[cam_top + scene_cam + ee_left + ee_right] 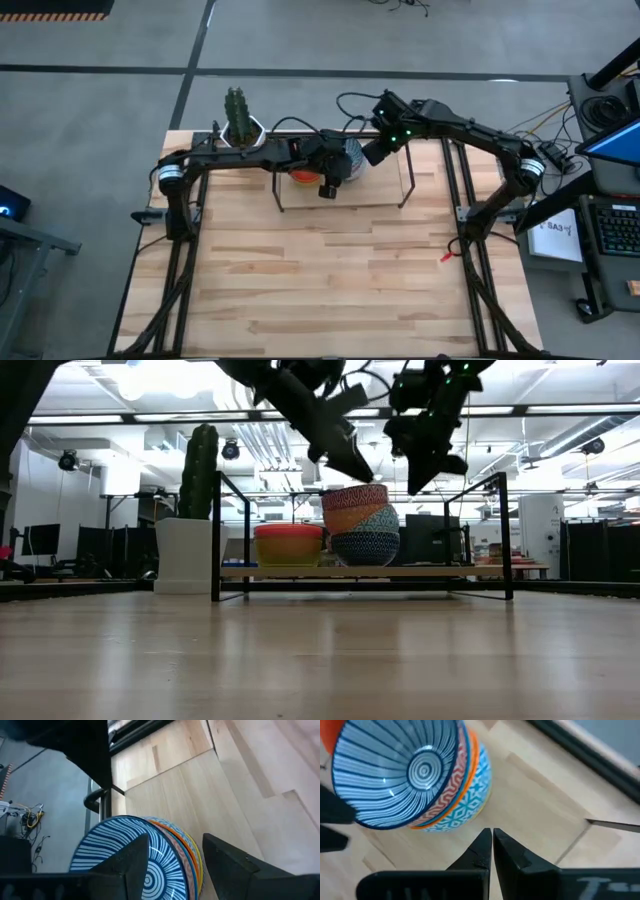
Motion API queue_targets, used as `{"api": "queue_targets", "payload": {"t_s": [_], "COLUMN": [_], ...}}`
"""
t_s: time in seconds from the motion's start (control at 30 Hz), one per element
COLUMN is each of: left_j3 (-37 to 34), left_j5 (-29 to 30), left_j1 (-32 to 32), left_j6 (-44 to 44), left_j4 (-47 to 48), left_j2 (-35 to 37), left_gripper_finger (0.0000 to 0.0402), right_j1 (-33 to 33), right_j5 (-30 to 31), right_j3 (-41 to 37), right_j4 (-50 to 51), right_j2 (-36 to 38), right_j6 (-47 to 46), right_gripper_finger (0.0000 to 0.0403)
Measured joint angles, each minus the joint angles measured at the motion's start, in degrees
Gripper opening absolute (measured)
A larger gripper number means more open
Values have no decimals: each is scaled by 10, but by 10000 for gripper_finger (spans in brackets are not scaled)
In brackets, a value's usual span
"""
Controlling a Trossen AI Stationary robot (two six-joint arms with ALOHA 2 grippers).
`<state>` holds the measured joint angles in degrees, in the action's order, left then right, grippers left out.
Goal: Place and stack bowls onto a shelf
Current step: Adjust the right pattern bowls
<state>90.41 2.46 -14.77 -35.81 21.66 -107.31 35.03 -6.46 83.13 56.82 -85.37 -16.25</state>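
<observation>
On the shelf point(430, 571) stands a stack of four bowls point(362, 525). Its top bowl is white with a blue radial pattern point(110, 850), over an orange one and two blue-patterned ones. Beside it an orange-red bowl point(288, 532) sits nested on another bowl. My left gripper point(175, 840) is open just above the stack's top rim, one finger over the bowl's hollow and one outside the stack, tips a little clear of it in the low view point(360, 468). My right gripper point(492, 832) is shut and hovers beside the stack point(420, 775), toward the shelf's right, touching nothing.
A white pot with a tall cactus point(240, 122) stands off the shelf's left end point(185, 550). The shelf's black frame posts point(503, 535) rise at its corners. Bare shelf board point(385, 190) lies right of the stack, and the wide tabletop point(330, 280) lies in front.
</observation>
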Motion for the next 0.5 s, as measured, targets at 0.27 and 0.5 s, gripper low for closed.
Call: {"api": "queue_targets", "payload": {"t_s": [0.27, 0.5], "left_j3": [0, -15], "left_j5": [-8, -45], "left_j1": [1, 1], "left_j6": [19, 34], "left_j4": [60, 179], "left_j2": [42, 83], "left_gripper_finger": [169, 169], "right_j1": [-5, -50], "right_j5": [20, 66], "right_j3": [0, 0], "right_j4": [3, 1], "right_j2": [53, 85], "right_j6": [-7, -7], "right_gripper_finger": [9, 9]}}
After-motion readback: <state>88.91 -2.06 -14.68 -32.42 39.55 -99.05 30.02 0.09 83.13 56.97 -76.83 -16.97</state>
